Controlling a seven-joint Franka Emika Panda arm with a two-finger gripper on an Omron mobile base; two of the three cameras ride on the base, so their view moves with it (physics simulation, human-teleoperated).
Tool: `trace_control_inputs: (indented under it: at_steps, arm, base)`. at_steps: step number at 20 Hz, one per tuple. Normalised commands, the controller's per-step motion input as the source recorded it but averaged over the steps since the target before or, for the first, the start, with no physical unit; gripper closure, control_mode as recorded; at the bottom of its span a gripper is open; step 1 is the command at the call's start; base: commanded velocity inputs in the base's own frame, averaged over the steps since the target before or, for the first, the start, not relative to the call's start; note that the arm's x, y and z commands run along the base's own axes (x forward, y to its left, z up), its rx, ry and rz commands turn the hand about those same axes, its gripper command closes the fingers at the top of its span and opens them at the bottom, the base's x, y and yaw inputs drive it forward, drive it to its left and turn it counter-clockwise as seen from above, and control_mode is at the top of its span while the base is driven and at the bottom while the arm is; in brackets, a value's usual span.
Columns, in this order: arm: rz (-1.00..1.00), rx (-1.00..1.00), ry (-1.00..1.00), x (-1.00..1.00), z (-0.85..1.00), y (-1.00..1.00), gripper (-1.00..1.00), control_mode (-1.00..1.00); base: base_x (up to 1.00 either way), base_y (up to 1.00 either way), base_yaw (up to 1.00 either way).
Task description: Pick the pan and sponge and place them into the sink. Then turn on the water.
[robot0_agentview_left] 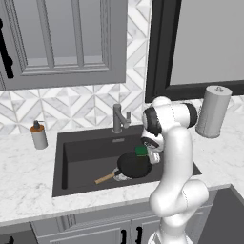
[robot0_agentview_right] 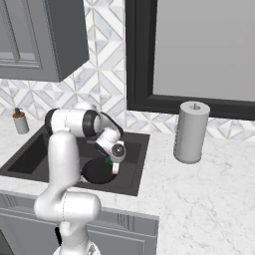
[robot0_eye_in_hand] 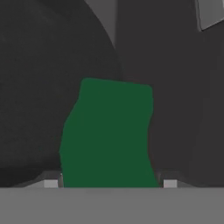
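The black pan (robot0_agentview_left: pixel 134 164) lies flat in the right part of the dark sink (robot0_agentview_left: pixel 86 147), its wooden handle pointing front-left. My gripper (robot0_agentview_left: pixel 147 153) hangs low over the pan's far right edge, with the green-topped sponge (robot0_agentview_left: pixel 141 151) between its fingers. In the hand view the sponge (robot0_eye_in_hand: pixel 109 135) spans the space between the two tips of the gripper (robot0_eye_in_hand: pixel 110 183), and the pan (robot0_eye_in_hand: pixel 39 87) curves behind it. From the right, the gripper (robot0_agentview_right: pixel 111 162) and sponge (robot0_agentview_right: pixel 107 161) sit just above the pan (robot0_agentview_right: pixel 97 172). No water runs from the faucet (robot0_agentview_left: pixel 119 119).
A grey soap dispenser (robot0_agentview_left: pixel 39 136) stands on the counter left of the sink. A tall paper towel roll (robot0_agentview_left: pixel 213 112) stands at the back right. My own arm rises in front of the sink's right side. A wall cabinet hangs above left.
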Motion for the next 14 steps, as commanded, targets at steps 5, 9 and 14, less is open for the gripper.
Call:
trace_control_inputs:
  at_steps: [5,9,14]
  arm:
    - [0.17,0.00,-0.19,-0.13,0.00,0.00,-1.00,-1.00]
    - [0.23,0.00,-0.10,-0.42,0.05,0.00,-1.00,-1.00]
    - [0.22,0.00,-0.13,-0.69,0.36,0.00,-1.00,-1.00]
  base:
    - [0.00,0.00,0.00]
    - [0.00,0.00,0.00]
    - [0.00,0.00,0.00]
